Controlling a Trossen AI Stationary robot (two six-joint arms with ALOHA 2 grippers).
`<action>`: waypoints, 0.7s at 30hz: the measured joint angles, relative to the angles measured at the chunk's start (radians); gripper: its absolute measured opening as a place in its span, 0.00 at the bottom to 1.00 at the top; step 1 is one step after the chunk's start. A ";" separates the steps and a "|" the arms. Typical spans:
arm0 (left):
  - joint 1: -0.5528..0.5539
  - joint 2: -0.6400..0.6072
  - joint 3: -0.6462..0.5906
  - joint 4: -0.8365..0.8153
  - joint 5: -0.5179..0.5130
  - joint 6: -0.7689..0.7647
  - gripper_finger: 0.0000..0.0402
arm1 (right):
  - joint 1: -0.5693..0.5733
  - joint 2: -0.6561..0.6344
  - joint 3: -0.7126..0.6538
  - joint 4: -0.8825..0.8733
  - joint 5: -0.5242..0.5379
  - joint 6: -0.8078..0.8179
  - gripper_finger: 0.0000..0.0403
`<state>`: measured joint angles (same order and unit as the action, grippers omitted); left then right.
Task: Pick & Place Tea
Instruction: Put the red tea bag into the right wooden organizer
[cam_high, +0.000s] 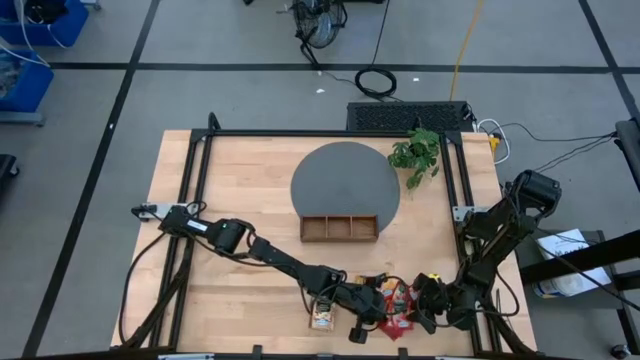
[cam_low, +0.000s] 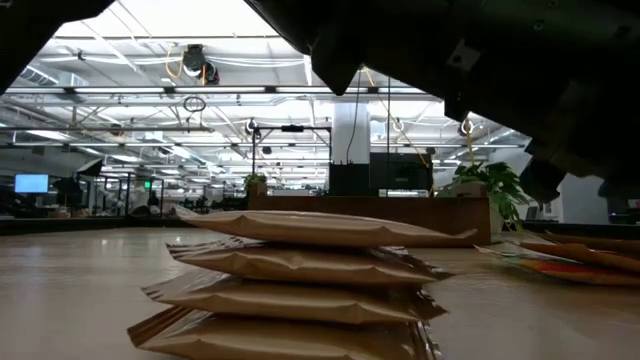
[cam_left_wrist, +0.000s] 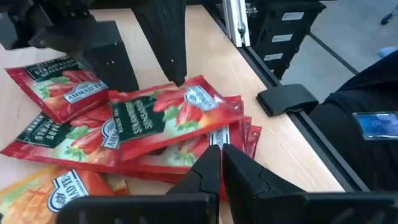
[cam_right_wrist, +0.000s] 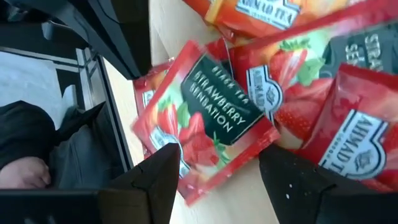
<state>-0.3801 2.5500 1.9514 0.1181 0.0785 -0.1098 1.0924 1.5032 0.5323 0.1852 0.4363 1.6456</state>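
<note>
Big open industrial lab/workshop. Grey floor (cam_high: 230, 90) w/ dark tape lines, cables (cam_high: 376, 82) trailing on it, wood bench (cam_high: 250, 210) in a black metal frame. Ceiling strip lights (cam_low: 150, 50), exposed ducts, monitor (cam_low: 31, 183) far back.

Red sachets (cam_left_wrist: 158, 118) lie in a loose overlapping heap at the near edge of the table, strawberry art and a dark green "Strawberry Sensation" panel on each; one (cam_right_wrist: 208, 118) sits tilted on top; orange-yellow ones (cam_left_wrist: 59, 193) poke out beside them; beige-green ones (cam_low: 300, 285) are stacked flat in a neat pile, just left of the heap.
</note>
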 joint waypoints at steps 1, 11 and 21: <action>0.002 0.000 0.000 0.001 0.001 -0.001 0.04 | 0.000 0.000 0.000 0.003 0.007 -0.005 0.49; 0.005 0.000 0.000 0.007 0.001 -0.001 0.05 | 0.000 0.000 0.000 -0.020 0.009 -0.019 0.40; 0.008 0.000 0.000 0.011 -0.021 0.006 0.02 | 0.000 0.000 0.000 -0.091 -0.002 -0.021 0.31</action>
<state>-0.3724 2.5500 1.9514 0.1290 0.0579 -0.1036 1.0924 1.5029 0.5323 0.0940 0.4344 1.6243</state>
